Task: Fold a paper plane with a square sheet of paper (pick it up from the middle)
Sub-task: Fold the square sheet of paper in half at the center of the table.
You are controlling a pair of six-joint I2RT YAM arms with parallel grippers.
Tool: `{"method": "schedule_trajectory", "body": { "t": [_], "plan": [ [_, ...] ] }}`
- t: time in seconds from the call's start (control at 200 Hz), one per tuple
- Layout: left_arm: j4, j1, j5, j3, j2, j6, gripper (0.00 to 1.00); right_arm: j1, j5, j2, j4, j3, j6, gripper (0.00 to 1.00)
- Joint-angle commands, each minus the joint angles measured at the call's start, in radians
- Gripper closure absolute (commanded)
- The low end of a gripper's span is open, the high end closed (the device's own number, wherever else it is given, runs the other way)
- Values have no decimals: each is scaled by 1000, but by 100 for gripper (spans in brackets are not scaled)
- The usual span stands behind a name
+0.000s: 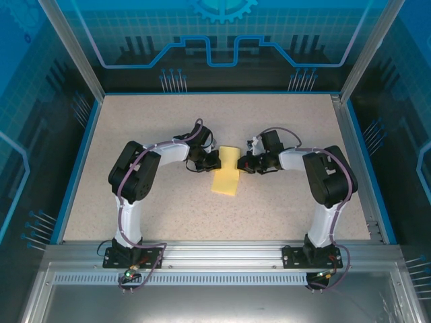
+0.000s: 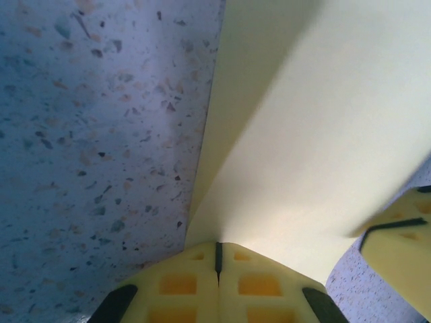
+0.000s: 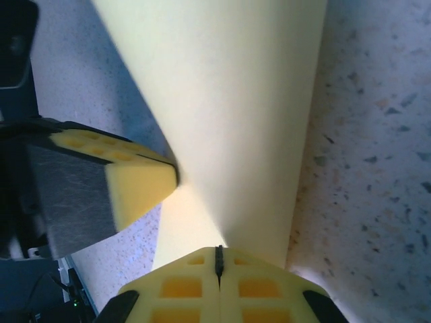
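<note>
The square sheet of paper (image 1: 226, 180) is pale yellow and lies at the middle of the table, bent so that its centre rises between my two grippers. My left gripper (image 1: 216, 161) is shut on the sheet's left edge; in the left wrist view the paper (image 2: 303, 134) fans out from the closed jaw tips of this gripper (image 2: 217, 250). My right gripper (image 1: 240, 163) is shut on the opposite edge, and the paper (image 3: 236, 101) rises from the meeting tips of that gripper (image 3: 218, 254). Each wrist view catches the other arm's yellow fingers (image 2: 397, 249) (image 3: 138, 183) close by.
The speckled beige table (image 1: 148, 128) is bordered by a blue rim (image 1: 74, 175) and clear walls on three sides. Both arms bend inward from their bases on the metal rail (image 1: 222, 254) at the near edge.
</note>
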Motion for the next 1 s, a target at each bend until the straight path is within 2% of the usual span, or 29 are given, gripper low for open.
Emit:
{"method": "schedule_trajectory", "body": {
  "t": [0.0,0.33,0.675,0.83,0.995],
  "plan": [
    [-54,-10,-10,-14,34,15,100,4,-17,-9,-14,-8,-23,99],
    [-57,-11,-12,-17,29,18,100,7,24,72,-3,-43,-28,100],
    [-60,-10,-14,-18,30,22,100,-8,10,-7,-88,45,-59,99],
    [-57,-9,-13,-20,32,22,100,-22,-19,44,-67,79,-48,99],
    [-58,-9,-13,-20,30,22,100,-30,21,89,-65,82,-46,99]
  ]
}}
